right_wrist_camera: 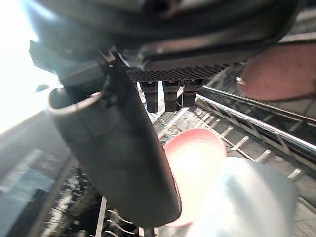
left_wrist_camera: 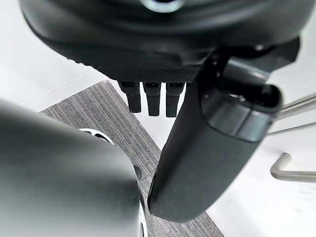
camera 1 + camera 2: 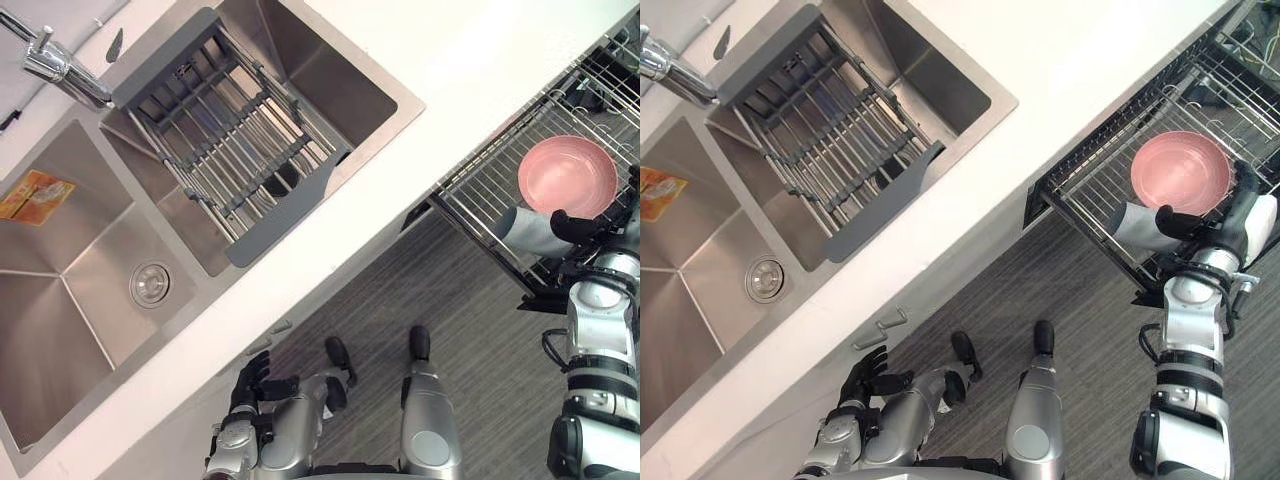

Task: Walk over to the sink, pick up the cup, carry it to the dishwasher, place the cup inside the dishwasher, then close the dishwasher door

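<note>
Left eye view first: my right hand (image 3: 578, 228) is over at the pulled-out dishwasher rack (image 3: 478, 190), fingers open by the pale grey cup (image 3: 522, 230). The cup lies on its side across the rack's front edge, just beside the pink bowl (image 3: 567, 175) that sits in the rack. My left hand (image 3: 250, 378) hangs low in front of the white cabinet, loose and holding nothing. Past the white countertop (image 3: 480, 60) is the double steel sink (image 3: 60, 300) with a chrome faucet (image 3: 58, 65). A grey drying rack (image 3: 230, 140) lies across one basin, and a drain strainer (image 3: 150, 285) and an orange packet (image 3: 35, 195) are in the other. Right eye view, same deal: the cup pokes out from under my dark fingers (image 3: 1175, 222) over the grey striped floor (image 3: 1070, 290), and a bent metal cabinet handle (image 3: 885, 325) is near my left hand. Left wrist view: fingers (image 2: 153, 101) straight, thumb (image 2: 207, 148) apart from them, nothing in between, the handle off to the side. Right wrist view: the cup (image 1: 252, 197) is a big pale shape right up by my palm, with my thumb (image 1: 118, 163) alongside it. The pink bowl sits just past it on the rack wires.
</note>
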